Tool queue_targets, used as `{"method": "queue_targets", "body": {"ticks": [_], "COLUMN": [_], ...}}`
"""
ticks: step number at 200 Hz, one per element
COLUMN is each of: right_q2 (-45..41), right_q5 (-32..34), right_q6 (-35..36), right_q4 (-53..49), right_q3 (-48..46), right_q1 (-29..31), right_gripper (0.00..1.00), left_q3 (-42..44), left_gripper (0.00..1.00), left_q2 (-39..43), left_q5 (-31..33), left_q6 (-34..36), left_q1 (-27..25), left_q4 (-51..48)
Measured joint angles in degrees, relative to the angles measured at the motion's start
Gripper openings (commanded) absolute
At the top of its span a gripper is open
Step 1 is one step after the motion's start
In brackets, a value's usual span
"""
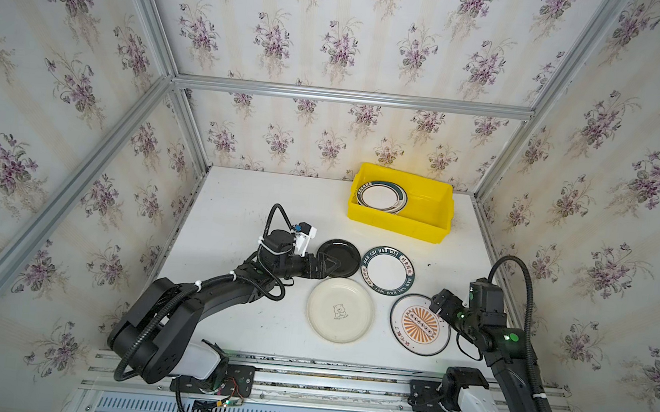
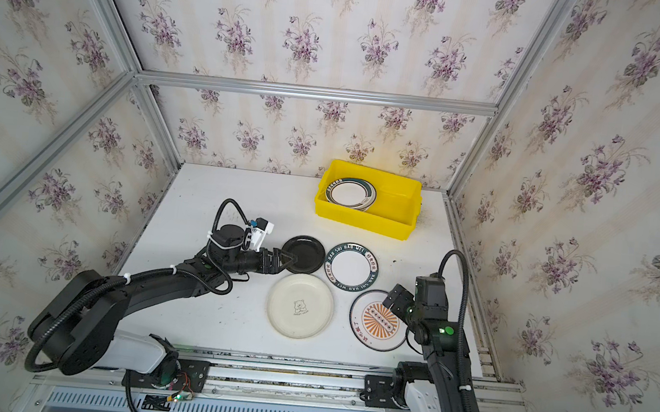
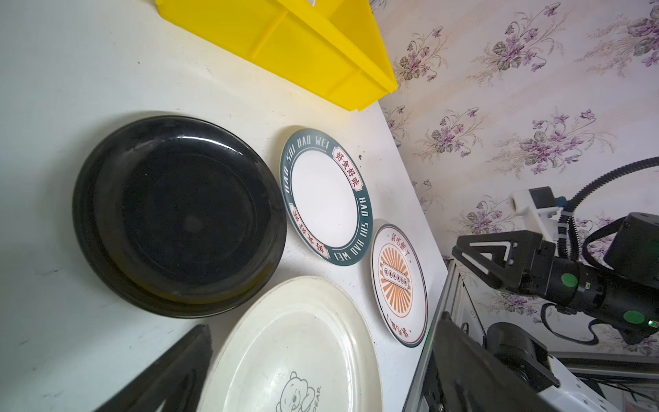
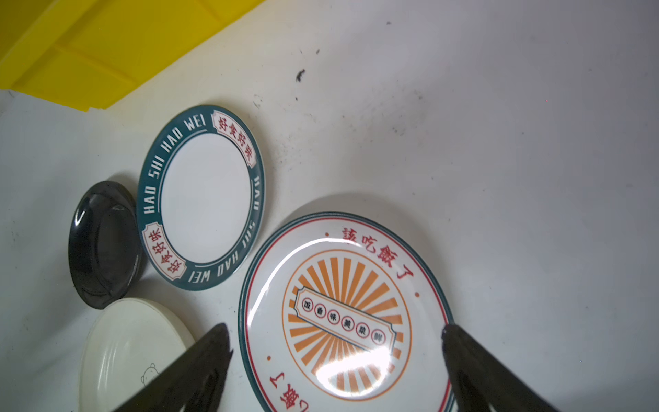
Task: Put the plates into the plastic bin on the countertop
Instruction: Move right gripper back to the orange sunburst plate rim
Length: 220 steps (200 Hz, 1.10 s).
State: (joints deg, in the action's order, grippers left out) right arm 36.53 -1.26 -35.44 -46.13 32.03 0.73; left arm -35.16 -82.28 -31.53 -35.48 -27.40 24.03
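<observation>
Black and jointed, the left arm reaches low from the front rail across the white countertop (image 1: 236, 205), its forearm close to level and its wrist turned toward the middle. The left gripper (image 1: 333, 267) is spread wide and carries nothing. In both top views its fingertips sit over the near left edge of the black plate (image 1: 342, 252).

Just in front of that plate lies the cream bear plate (image 1: 340, 310). Just right of the black plate is the white lettered-rim plate (image 1: 387, 275).

Further right, the orange sunburst plate (image 1: 411, 328) lies flat on the countertop beneath the right gripper (image 4: 331, 339). That gripper's jaws gape, both fingertips well above the plate, gripping nothing. The right arm rises steeply from the front rail and bends at the elbow, with the wrist angled down toward the left.

At the back right stands the yellow plastic bin (image 1: 397, 224), with a dark-rimmed plate (image 1: 381, 198) in its left end.
</observation>
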Motion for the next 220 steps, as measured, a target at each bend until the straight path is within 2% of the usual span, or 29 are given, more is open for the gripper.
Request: {"method": "queue_targets", "body": {"ticks": [65, 115, 130, 202, 220], "right_q2": [2.16, -1.81, -2.43, -2.16, -2.80], "right_q5": [1.73, 3.15, 2.95, -0.74, -1.60], "right_q6": [-7.80, -11.47, -12.35, -14.73, -15.65], "right_q4": [-1.86, -2.27, -1.84, 0.07, 1.01], "right_q3": [-6.67, -8.52, -9.75, -12.13, -13.00], "right_q1": [-0.04, -0.04, -0.04, -0.04, -0.07], "right_gripper": [0.95, 0.95, 0.91, 0.85, 0.79], "left_q3": [0.31, 0.44, 0.66, 0.96, 0.96], "left_gripper": [1.00, 1.00, 1.00, 0.99, 0.99], "left_q2": [-3.54, -3.96, -3.82, -2.12, -1.84], "left_q5": [-4.74, -5.62, -5.64, -5.62, -5.60], "left_q6": [-4.68, -5.55, -5.66, -5.68, -5.66], "left_q1": [1.33, 1.60, 1.64, 1.70, 1.70], "left_q4": [5.79, 7.17, 7.21, 7.23, 7.23]}}
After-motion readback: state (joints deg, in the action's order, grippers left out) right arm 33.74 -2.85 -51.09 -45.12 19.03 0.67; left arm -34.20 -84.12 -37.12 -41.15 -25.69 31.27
